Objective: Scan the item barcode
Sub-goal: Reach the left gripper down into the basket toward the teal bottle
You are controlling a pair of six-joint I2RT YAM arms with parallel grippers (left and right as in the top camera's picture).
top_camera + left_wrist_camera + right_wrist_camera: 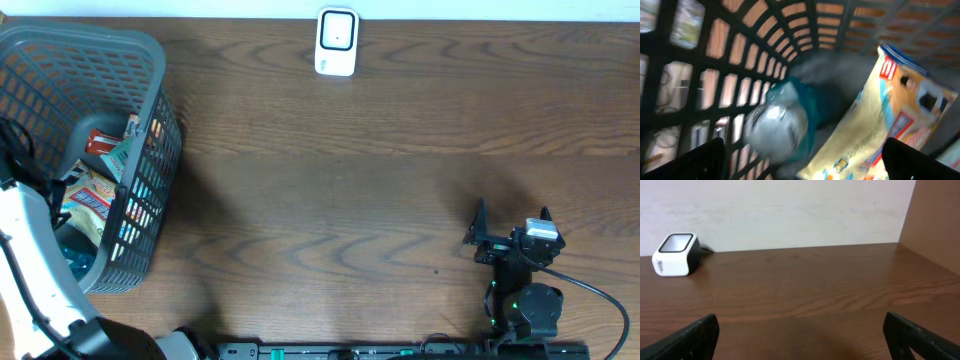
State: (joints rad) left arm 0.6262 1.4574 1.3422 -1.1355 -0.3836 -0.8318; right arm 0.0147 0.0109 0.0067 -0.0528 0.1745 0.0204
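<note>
Fingers [700,160] of the left gripper [807,167] stand wide apart with nothing between them. They are inside the grey plastic basket [140,60], over a crumpled teal-and-silver packet [782,125] that lies just beside a yellow snack pouch [885,115]; this view is blurred. Likewise spread and empty, the right gripper [512,228] hovers well above the wooden table [350,190] near its front right. Against the far edge stands the white barcode scanner [337,42], well apart from both grippers.
</note>
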